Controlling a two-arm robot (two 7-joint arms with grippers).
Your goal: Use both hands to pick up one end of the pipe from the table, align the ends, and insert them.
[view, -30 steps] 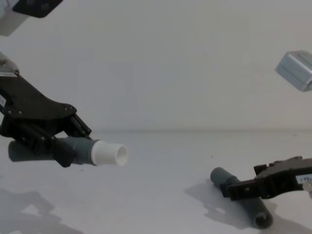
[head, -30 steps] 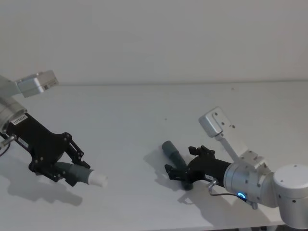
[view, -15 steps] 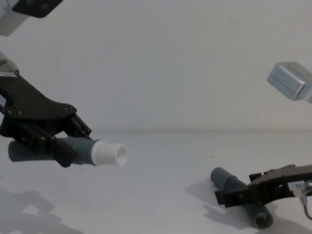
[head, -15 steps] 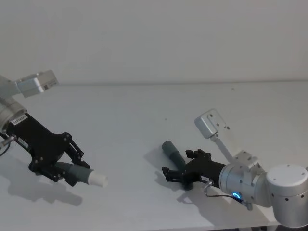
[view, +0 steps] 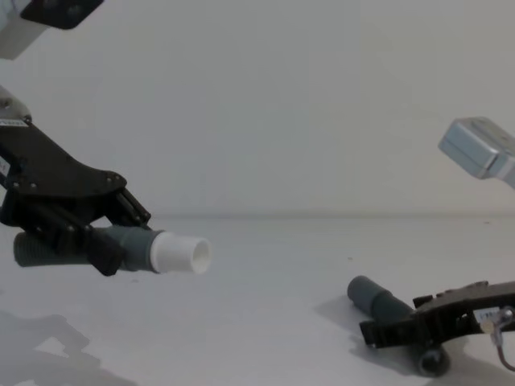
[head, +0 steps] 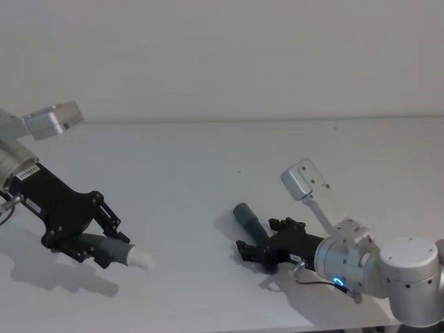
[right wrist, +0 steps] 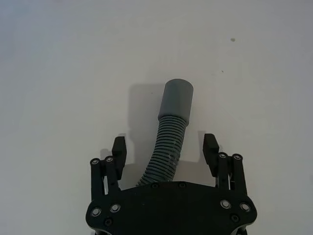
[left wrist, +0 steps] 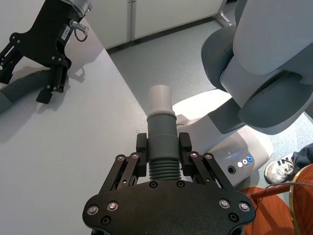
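Closing on the cuffed pipe piece [right wrist: 168, 147] is the step in hand. It lies flat on the table [head: 208, 159] near the front edge, right of centre, with its grey cuff [right wrist: 176, 99] pointing away from the gripper. The right gripper [right wrist: 165, 144] straddles the ribbed body behind the cuff, fingers spread and clear of the hose on both sides. Centre the ribs between the fingers before clamping, and grip behind the cuff so that the opening is left free. The left gripper [left wrist: 163, 142], clenched on the white-tipped piece [left wrist: 161, 127], holds it above the front-left corner, white tip [left wrist: 160, 100] aimed rightward.
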